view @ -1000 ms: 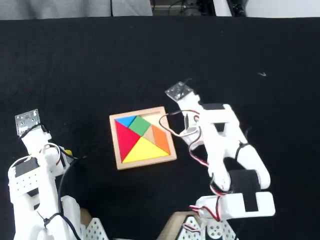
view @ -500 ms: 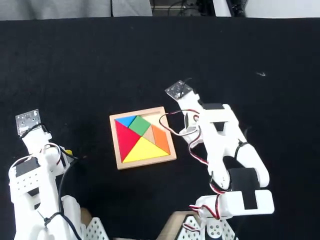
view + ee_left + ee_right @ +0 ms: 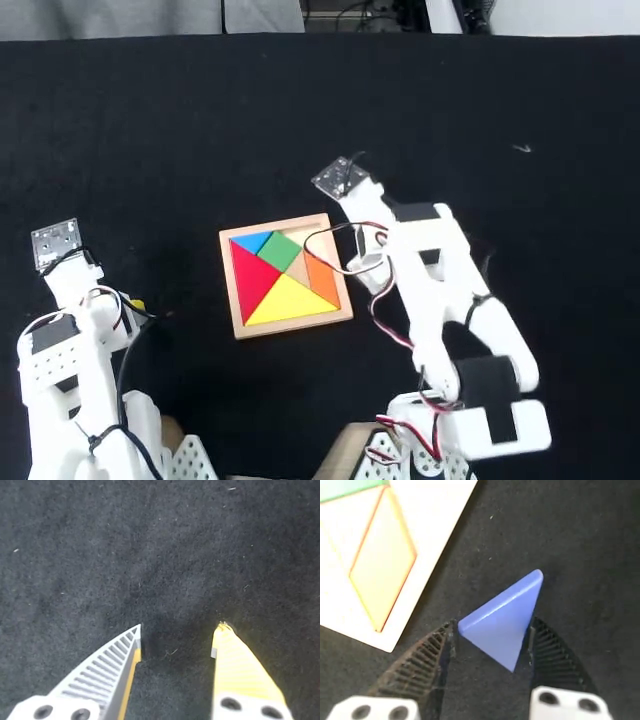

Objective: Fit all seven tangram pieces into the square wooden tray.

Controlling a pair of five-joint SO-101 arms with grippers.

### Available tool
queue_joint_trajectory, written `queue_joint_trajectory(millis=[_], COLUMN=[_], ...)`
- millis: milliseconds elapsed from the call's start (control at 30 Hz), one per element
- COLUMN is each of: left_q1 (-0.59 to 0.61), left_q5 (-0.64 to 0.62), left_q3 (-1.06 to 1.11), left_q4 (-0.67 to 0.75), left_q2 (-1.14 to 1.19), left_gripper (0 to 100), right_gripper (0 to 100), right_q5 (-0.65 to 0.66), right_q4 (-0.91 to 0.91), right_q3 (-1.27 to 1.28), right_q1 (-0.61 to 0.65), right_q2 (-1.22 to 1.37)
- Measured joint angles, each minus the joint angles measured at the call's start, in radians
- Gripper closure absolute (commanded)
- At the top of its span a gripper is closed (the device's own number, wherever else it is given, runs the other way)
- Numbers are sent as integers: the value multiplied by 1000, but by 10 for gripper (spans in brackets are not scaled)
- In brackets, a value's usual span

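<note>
At the near left, the left end effector (image 3: 177,630) hangs partly open over bare black desk (image 3: 150,130), with nothing between its fingers and well apart from the tray. Farther in, near the middle of the desk, the right end effector (image 3: 491,627) is closed on a blue triangle (image 3: 502,620), one finger against each side. Whether the triangle rests on the desk or is lifted clear of it cannot be told. It sits just beside the square wooden tray (image 3: 228,275), outside the rim and not touching it.

The tray lies slightly turned on the desk. In it are a red triangle (image 3: 250,282) and a yellow triangle (image 3: 290,300) on the near side, an orange piece (image 3: 322,278) along the right edge, and a green piece (image 3: 282,250) and a light blue piece (image 3: 250,241) on the far side. A small wood-coloured triangle lies between the green and orange pieces.
</note>
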State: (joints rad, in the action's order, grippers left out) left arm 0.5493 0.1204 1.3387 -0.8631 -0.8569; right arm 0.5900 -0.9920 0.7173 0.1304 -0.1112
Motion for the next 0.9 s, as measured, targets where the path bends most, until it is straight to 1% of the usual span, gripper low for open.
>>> queue_joint_trajectory(millis=[267, 367, 500, 667, 767, 900], left_q1=[0, 0, 0, 0, 0, 0], left_q5=[5, 5, 5, 5, 5, 5], left_q3=[0, 0, 0, 0, 0, 0], left_q4=[0, 0, 0, 0, 0, 0], left_q2=[0, 0, 0, 0, 0, 0], left_gripper=[769, 769, 769, 769, 769, 769], right_gripper=[786, 786, 787, 787, 787, 787], right_q5=[0, 0, 0, 2, 6, 26], right_q4=[-9, -38, -92, -138, -138, -138], right_q3=[0, 0, 0, 35, 77, 98], right_q1=[0, 0, 0, -5, -44, -89], right_q2=[18, 2, -78, -249, -341, -382])
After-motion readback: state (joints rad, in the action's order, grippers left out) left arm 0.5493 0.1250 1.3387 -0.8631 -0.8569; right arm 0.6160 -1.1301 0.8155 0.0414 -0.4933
